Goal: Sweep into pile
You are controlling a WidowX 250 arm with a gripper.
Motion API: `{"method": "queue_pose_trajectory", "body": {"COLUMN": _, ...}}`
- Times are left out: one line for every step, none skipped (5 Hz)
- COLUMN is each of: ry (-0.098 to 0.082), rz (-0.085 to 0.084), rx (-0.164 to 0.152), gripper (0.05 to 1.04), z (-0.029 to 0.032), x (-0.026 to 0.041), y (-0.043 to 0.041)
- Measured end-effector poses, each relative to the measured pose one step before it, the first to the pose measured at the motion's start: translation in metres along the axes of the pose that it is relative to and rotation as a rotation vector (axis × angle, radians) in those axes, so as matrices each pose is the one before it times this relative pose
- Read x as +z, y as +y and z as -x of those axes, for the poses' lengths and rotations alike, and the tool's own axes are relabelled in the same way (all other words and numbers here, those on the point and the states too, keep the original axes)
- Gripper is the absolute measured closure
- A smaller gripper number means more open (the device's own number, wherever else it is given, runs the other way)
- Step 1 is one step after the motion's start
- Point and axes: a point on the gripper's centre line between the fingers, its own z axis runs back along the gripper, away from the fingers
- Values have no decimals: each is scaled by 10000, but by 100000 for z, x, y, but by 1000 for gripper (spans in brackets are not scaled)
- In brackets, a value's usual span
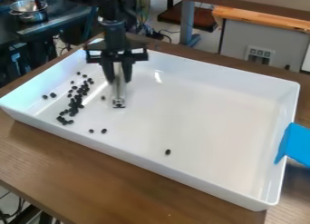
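Camera view: reading the frame as a clock dial with twelve at the top, a shiny metal bowl [29, 11] sits on a dark counter [57, 21] between ten and eleven o'clock. Dark cables [13, 215] show near the floor between seven and eight. A brown wood-grain table [91, 173] runs along the lower side, broadest around seven, and carries a large white tray [151, 165] with raised walls, set at a slant across the middle.

Small dark pieces [75, 101] lie in the tray, mostly as a loose, uneven band at about nine; two sit just left of it, two more around eight, and one on its right. Between ten and eleven, the black gripper [119, 79] hangs over the tray, clamped on a slim grey tool [119, 92] that points down. Another dark piece lies well apart from the band, between five and six.

Behind the table, just past twelve, a blue-grey metal leg [187, 21] stands by a reddish-brown platform [203, 20] on the floor. Near half past one, a light wooden top [260, 18] covers a grey panel [242, 39] with a pale socket plate [259, 54]. A blue object [297, 143] overlaps the tray's right wall between three and four.
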Motion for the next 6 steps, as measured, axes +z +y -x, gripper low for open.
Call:
{"method": "queue_pose_trajectory", "body": {"ry": 312, "rz": -823, "rx": 602, "gripper": 720, "z": -440, "x": 612, "y": 2946}}
{"method": "queue_pose_trajectory", "body": {"ry": -536, "rz": -1490, "rx": -33, "gripper": 720, "z": -255, "x": -9, "y": 1306}}
{"method": "queue_pose_trajectory", "body": {"ry": -1607, "rz": -1145, "rx": -510, "gripper": 720, "z": 462, "x": 467, "y": 386}}
{"method": "queue_pose_trajectory", "body": {"ry": -209, "rz": 1285, "rx": -394, "gripper": 720, "z": 860, "x": 2806, "y": -1384}}
{"method": "queue_pose_trajectory", "body": {"ry": 590, "rz": 1486, "rx": -321, "gripper": 720, "z": 1087, "x": 3036, "y": -2624}}
{"method": "queue_pose_trajectory", "body": {"ry": 552, "rz": 1327, "rx": -527, "gripper": 720, "z": 1052, "x": 3307, "y": -3565}}
